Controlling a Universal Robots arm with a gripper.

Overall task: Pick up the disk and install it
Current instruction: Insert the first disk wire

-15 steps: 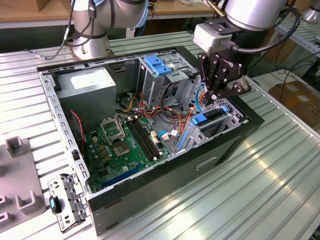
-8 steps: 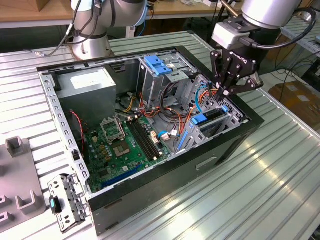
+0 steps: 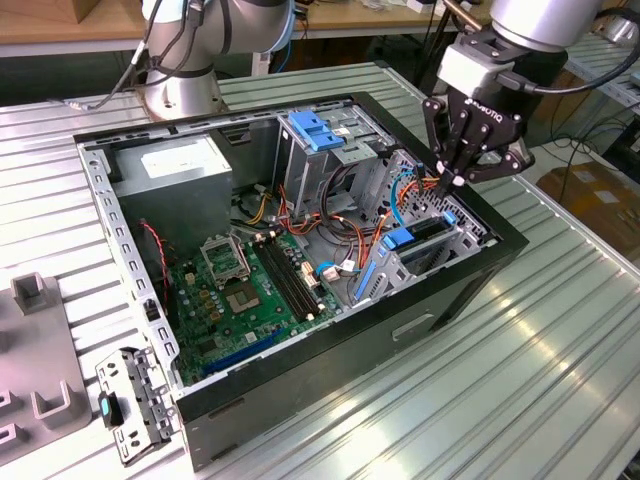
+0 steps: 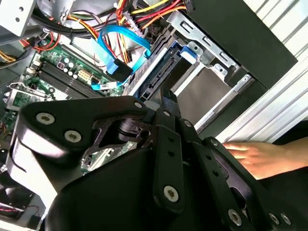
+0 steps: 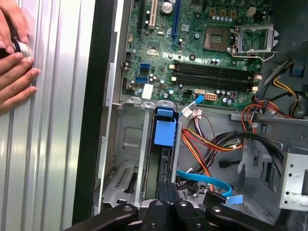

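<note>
**End effector.** The end effector point(image 3: 452, 178) hangs point-down over the drive cage point(image 5: 126, 144) at one corner of the open computer case point(image 3: 330, 385). Its two fingers are drawn together at the tips with no gap visible between them. Nothing is seen clamped between them.

**Disk.** The disk point(image 5: 165, 132) is not in the grasp. It stands on edge in a slot of the cage, directly beneath the fingertips. Whether the tips touch its upper edge cannot be told.

**Governing relation.** In the first wrist view the disk's long axis runs straight away from the fingertips along the slot, towards the motherboard point(image 5: 211, 72). The light-blue carrier tab sits at the far end and the near end lies under the tips. The closed fingers line up with the thin edge of the disk, not across its flat face.

**Surroundings.**
- Loose blue and orange cables lie just beside the end effector, on the side of the cage facing the case interior.
- Beyond the black case wall, a person's hand point(image 5: 14, 67) rests on the ribbed metal surface point(image 3: 520, 380), well apart from the slot.
</note>
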